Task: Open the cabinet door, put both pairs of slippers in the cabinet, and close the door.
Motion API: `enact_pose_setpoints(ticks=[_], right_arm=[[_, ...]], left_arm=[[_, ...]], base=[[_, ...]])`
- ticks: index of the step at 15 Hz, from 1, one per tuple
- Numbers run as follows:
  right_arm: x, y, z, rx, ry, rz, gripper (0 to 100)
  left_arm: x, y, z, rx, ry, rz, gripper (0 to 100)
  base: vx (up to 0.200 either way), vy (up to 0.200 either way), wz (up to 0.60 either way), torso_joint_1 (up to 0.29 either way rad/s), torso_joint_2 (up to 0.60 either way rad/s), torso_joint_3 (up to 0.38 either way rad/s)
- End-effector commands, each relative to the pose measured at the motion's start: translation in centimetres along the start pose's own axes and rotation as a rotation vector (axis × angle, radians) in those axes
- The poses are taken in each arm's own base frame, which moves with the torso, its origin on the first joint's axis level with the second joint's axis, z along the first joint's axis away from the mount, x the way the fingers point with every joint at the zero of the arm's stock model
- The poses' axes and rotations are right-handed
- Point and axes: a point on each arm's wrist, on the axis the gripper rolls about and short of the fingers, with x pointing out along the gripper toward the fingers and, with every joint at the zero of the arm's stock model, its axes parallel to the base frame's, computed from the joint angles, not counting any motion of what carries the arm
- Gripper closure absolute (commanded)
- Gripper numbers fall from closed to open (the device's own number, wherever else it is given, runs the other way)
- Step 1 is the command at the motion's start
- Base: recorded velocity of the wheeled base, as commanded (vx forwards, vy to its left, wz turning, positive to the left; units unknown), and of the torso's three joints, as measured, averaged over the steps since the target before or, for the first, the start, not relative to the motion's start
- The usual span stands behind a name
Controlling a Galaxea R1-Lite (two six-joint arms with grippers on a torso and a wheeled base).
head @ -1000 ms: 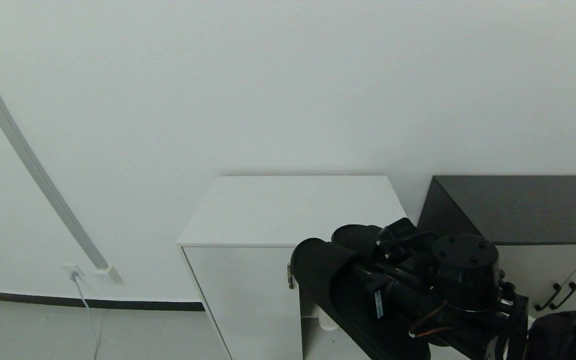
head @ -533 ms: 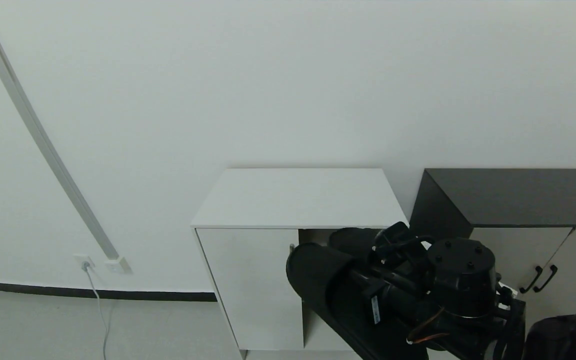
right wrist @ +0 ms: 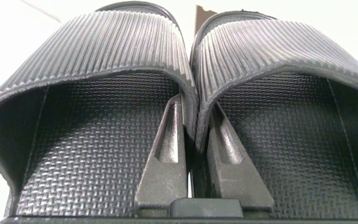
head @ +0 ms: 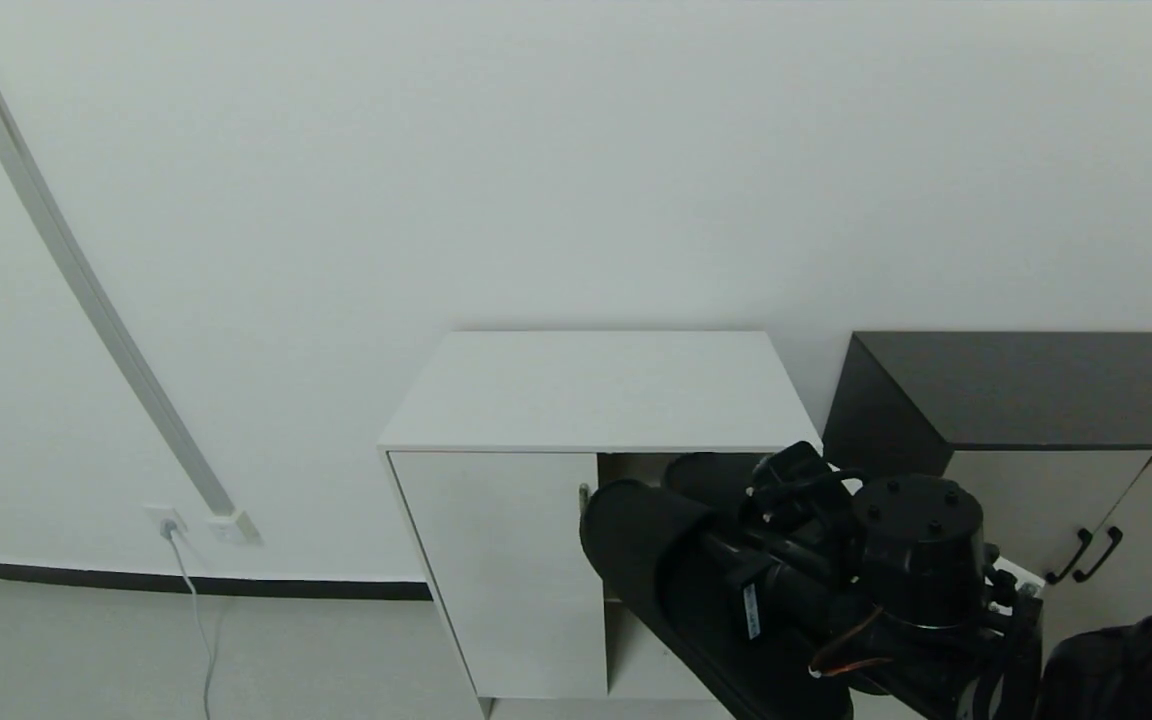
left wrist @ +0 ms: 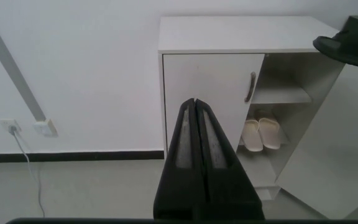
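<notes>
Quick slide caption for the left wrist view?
Shut left gripper faces the open white cabinet; white slippers sit inside, black slippers beside its top.

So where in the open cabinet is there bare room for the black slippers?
The upper shelf, beside the closed door, is bare. Just below it sit the white slippers, so that level is crowded. The cabinet top is bare too.
</notes>
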Motion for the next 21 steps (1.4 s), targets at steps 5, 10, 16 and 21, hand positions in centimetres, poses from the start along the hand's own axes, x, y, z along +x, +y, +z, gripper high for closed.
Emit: enact_pose_setpoints(ticks=[5,10,16,21], right_arm=[[0.05,0.0,-0.47,-0.004,0.015,0.0,100],[-0.2,-0.05,-0.47,-0.012,-0.01,0.002,100],[0.06,-0.02,-1.0,-0.014,-0.001,0.004,100],[0.04,-0.04,-1.04,-0.014,0.0,0.001,100]], left_arm=[[0.0,0.0,0.01,-0.002,-0.002,0.001,100],[0.0,0.0,0.0,-0.002,0.0,-0.002,100],[0.0,0.0,0.0,-0.003,0.0,0.001,100],[0.0,0.0,0.0,-0.003,0.0,0.002,100]], base=[[0.0,0.0,0.0,-0.152,0.34,0.186],[0.0,0.0,0.0,-0.159,0.37,0.202],[0.0,0.0,0.0,-0.19,0.45,0.255],[0.0,0.0,0.0,-0.226,0.55,0.318]])
